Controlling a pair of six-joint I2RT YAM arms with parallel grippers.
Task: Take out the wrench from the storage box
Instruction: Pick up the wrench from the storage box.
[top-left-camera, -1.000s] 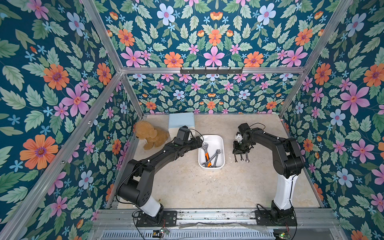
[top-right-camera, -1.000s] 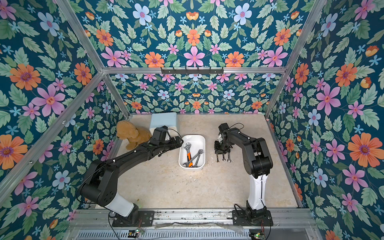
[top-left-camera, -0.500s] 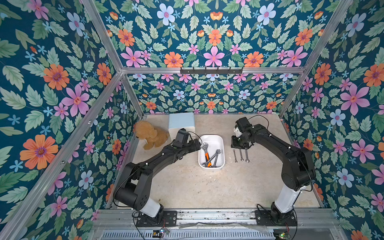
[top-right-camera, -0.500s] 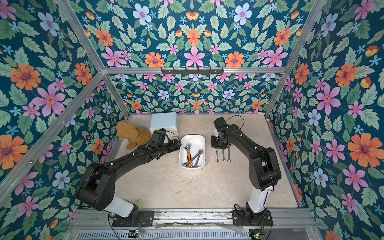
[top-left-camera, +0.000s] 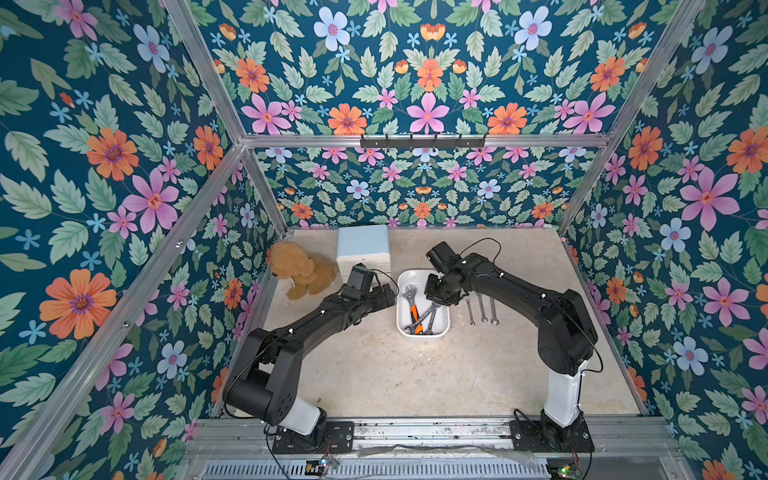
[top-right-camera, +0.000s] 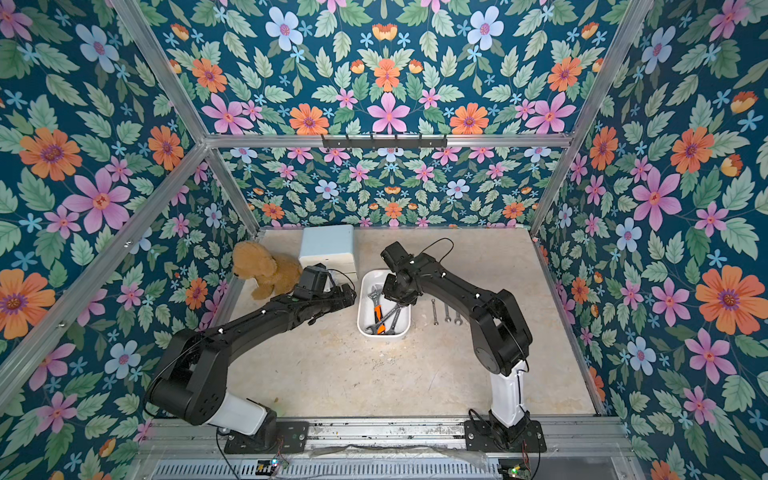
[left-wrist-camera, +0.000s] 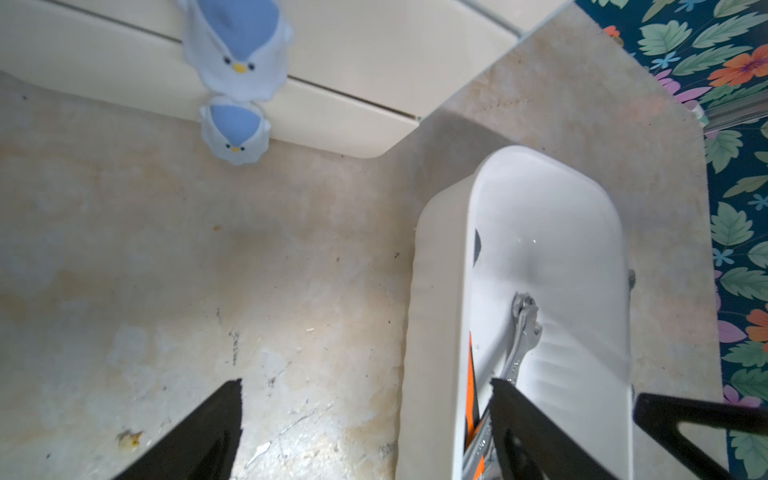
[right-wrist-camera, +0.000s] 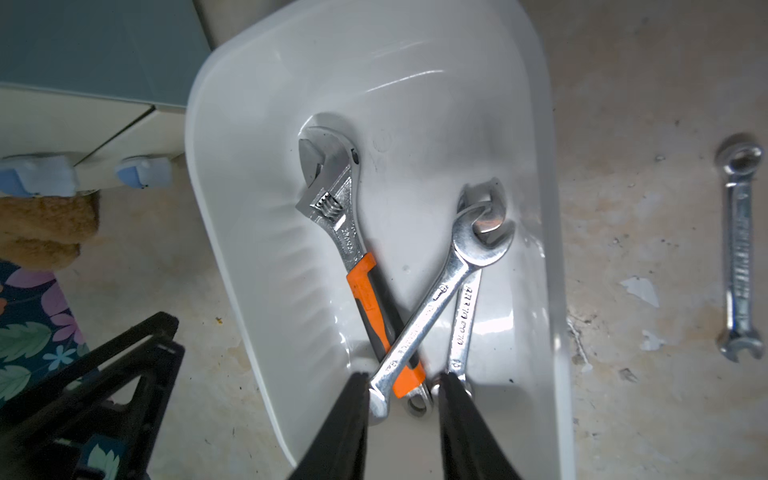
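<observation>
A brown plush bear (top-left-camera: 301, 272) sits near the far left corner of the beige table (top-left-camera: 415, 374), just beside a small white cabinet (top-left-camera: 362, 245) with a pale blue top. On the front of the cabinet are two knobs (left-wrist-camera: 237, 54), each shaped like a blue and white penguin. The walls (top-left-camera: 428, 112) carry dark teal paper with big flowers and leaves. A black rail with hooks (top-left-camera: 422, 142) is fixed on the aluminium frame (top-left-camera: 199, 70) at the back.
</observation>
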